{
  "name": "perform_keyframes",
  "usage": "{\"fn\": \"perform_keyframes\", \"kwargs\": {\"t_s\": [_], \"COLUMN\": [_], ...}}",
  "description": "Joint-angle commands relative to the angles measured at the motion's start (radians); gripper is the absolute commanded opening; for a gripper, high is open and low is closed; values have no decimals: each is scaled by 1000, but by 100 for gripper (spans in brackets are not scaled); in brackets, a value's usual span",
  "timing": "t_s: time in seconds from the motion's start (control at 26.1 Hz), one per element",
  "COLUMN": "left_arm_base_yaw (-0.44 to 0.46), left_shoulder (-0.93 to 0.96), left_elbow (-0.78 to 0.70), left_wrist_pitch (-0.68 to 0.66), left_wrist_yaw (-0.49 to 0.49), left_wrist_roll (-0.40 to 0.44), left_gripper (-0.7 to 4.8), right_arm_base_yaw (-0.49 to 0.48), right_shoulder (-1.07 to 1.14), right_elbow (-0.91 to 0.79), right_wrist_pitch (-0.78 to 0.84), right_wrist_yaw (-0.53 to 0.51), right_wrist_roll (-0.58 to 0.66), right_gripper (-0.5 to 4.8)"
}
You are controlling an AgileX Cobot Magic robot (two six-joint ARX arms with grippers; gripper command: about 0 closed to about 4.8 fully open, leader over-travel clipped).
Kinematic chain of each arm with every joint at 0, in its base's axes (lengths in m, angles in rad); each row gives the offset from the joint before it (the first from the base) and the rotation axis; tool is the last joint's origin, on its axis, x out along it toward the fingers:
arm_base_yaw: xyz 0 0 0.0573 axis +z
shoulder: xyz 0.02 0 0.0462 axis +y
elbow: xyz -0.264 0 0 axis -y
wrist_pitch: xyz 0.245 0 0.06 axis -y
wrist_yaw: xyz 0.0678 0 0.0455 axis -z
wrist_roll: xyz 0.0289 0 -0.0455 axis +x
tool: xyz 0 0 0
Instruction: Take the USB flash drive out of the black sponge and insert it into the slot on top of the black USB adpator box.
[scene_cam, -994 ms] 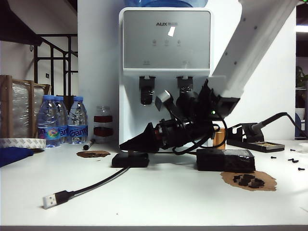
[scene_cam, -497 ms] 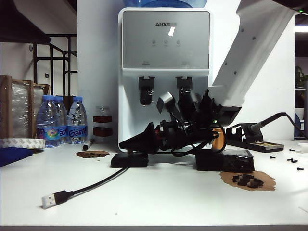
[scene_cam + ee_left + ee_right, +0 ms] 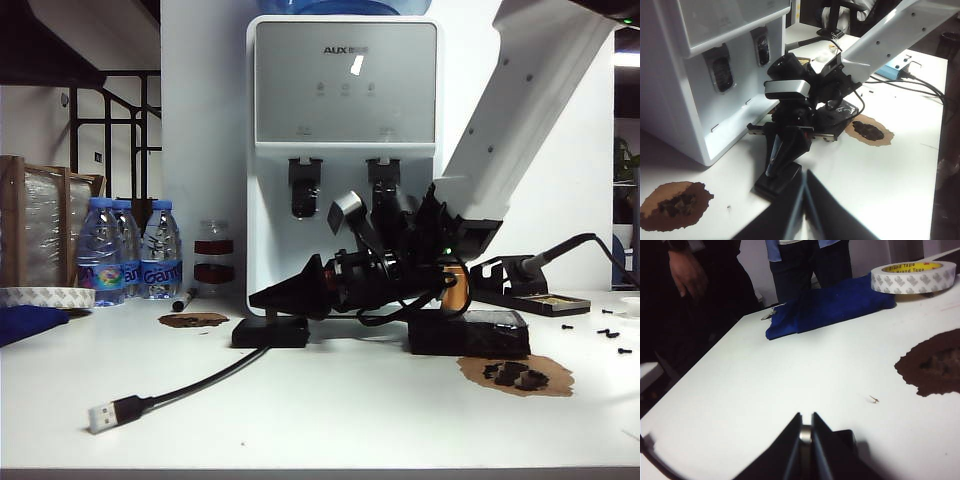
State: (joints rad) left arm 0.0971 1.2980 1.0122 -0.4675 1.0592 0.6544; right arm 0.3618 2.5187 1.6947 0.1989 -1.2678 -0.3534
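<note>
Right tool [image 3: 805, 436] is clamped on the USB flash drive [image 3: 805, 434], poised just above the black USB adpator box [image 3: 270, 331] for insertion; left tool [image 3: 804, 200], pressed shut and empty, is kept high up, away from that box.

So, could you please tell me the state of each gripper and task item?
Right gripper: shut on the tiny silvery USB flash drive, tips at the box.
USB flash drive: out of the sponge; seating unclear.
Flat black USB adaptor box: flat under the right gripper.
Black foam sponge: flat on the table.
Silver cable plug: unplugged.
Left gripper: shut, empty, high above the table.
</note>
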Motion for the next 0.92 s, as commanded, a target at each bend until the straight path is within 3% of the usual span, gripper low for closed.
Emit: {"fn": "perform_keyframes", "kwargs": {"t_s": [0.04,0.15,0.92], "left_arm_base_yaw": [-1,-1,-1], "left_shoulder": [0,0,1], "left_elbow": [3,3,2], "left_wrist_pitch": [4,4,3], "left_wrist_yaw": [30,35,71], "left_wrist_roll": [4,4,4], "left_gripper": [-4,-4,-4], "right_arm_base_yaw": [-2,-2,-10], "right_shoulder": [-4,-31,-34], "right_elbow": [3,3,-14], "right_wrist_pitch": [5,8,-43], "right_wrist_yaw": [10,12,-102], "right_wrist_roll": [-138,-190,-147], "right_gripper": [-4,-5,-5]}}
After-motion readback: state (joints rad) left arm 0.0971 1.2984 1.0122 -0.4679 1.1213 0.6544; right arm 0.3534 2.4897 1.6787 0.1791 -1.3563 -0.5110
